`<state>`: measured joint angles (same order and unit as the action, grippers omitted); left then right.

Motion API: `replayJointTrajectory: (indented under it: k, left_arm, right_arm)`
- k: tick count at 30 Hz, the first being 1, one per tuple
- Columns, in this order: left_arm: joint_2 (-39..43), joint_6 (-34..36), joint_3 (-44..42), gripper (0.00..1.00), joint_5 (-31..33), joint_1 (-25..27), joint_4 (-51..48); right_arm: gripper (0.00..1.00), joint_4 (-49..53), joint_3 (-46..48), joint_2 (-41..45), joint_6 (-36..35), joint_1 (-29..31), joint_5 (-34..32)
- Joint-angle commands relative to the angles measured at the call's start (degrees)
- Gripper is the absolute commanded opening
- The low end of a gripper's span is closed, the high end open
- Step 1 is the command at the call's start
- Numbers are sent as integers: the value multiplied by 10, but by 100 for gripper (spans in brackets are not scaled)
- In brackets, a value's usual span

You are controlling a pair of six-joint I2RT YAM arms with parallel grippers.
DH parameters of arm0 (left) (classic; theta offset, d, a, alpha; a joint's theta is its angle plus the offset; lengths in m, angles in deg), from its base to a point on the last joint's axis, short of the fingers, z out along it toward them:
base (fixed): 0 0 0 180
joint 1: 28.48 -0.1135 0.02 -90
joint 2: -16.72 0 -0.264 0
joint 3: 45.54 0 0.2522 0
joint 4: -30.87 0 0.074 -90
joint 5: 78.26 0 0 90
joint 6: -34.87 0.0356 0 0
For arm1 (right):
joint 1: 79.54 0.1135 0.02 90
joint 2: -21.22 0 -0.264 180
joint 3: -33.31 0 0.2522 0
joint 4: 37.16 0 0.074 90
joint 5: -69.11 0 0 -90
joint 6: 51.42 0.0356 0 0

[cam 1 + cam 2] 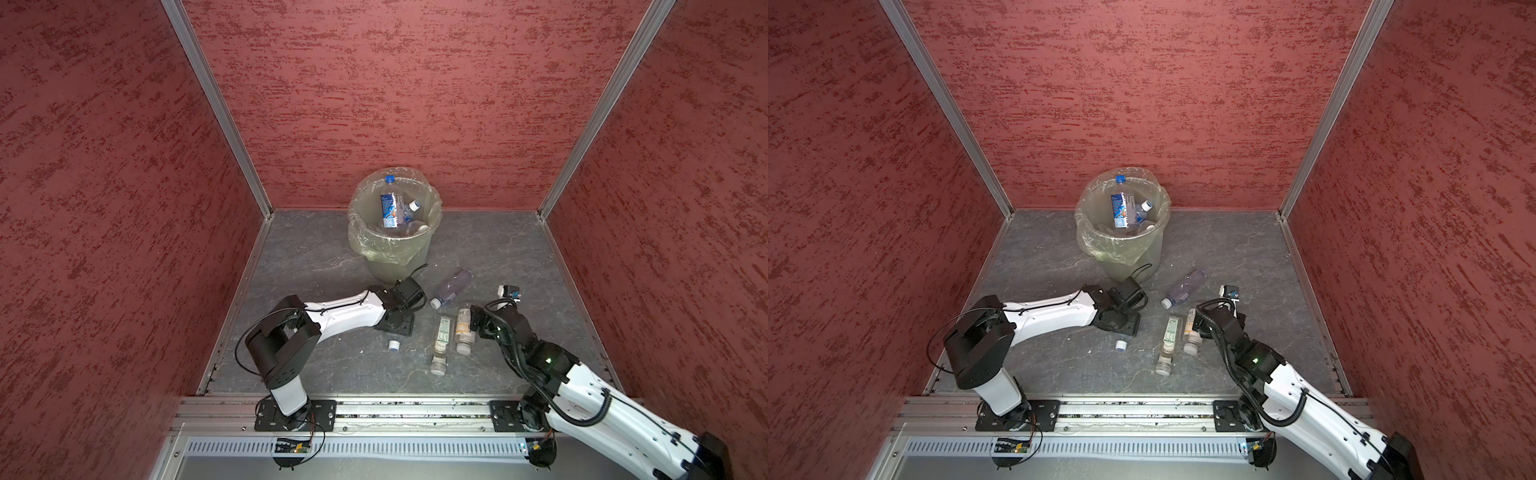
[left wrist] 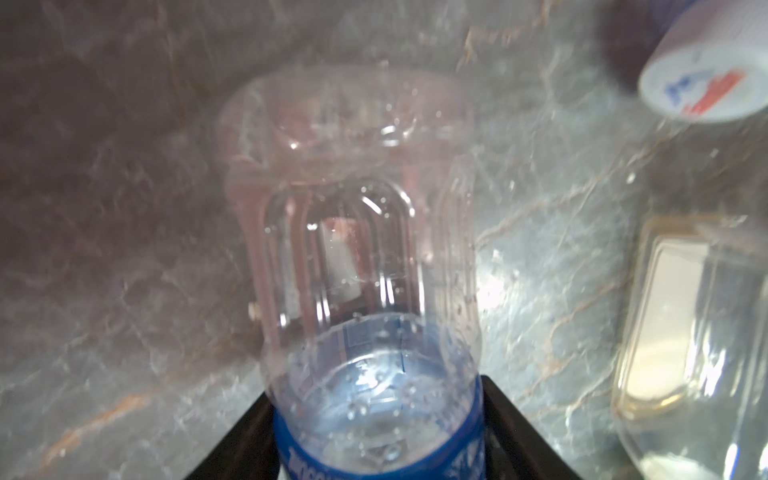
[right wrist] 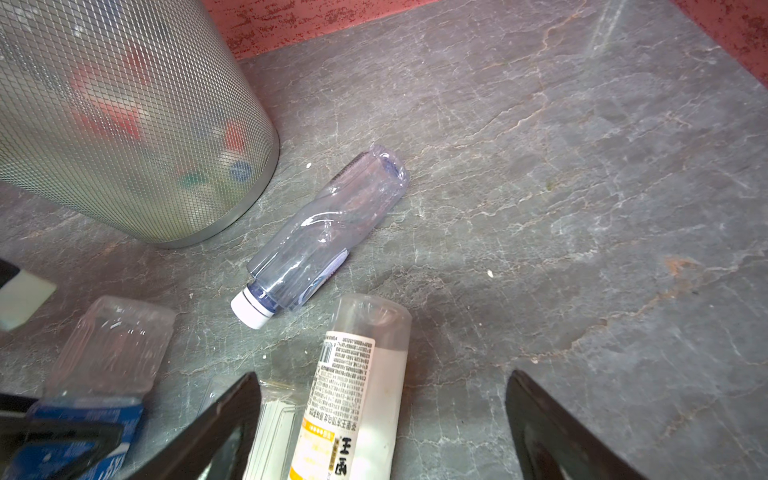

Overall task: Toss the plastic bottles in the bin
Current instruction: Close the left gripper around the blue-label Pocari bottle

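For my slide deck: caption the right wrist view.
Open right gripper frames a yellow-labelled bottle; clear bottle and bin beyond.

At centre of both top views, near the back wall: bin (image 1: pixel 395 266) on the floor (image 1: pixel 316 257). Inside it, several bottles (image 1: pixel 390 208), heaped. Just lower right of the bin, apart from it: lying bottle (image 1: pixel 452 287), cap toward lower left. Below that, side by side, caps toward the bottom edge: flat-sided bottle (image 1: pixel 441 336) left, round bottle (image 1: pixel 463 328) right. Left of these, below the bin: left bottle (image 1: pixel 394 345), clasped by the left gripper (image 1: pixel 399 330). Right gripper (image 3: pixel 384 376) spread either side of the round bottle.
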<state>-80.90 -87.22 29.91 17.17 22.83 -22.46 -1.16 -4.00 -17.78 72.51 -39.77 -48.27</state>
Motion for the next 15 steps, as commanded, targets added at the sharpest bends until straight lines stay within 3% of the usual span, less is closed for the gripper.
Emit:
replayJointTrajectory:
  k: [1,15]
  left_arm:
    - [0,1,-4,75,4,3,-26]
    - [-56,17,30,85,15,-10,-11]
  right_arm:
    - [93,-12,3,1,7,-4,-1]
    - [93,-13,4,1,5,-5,3]
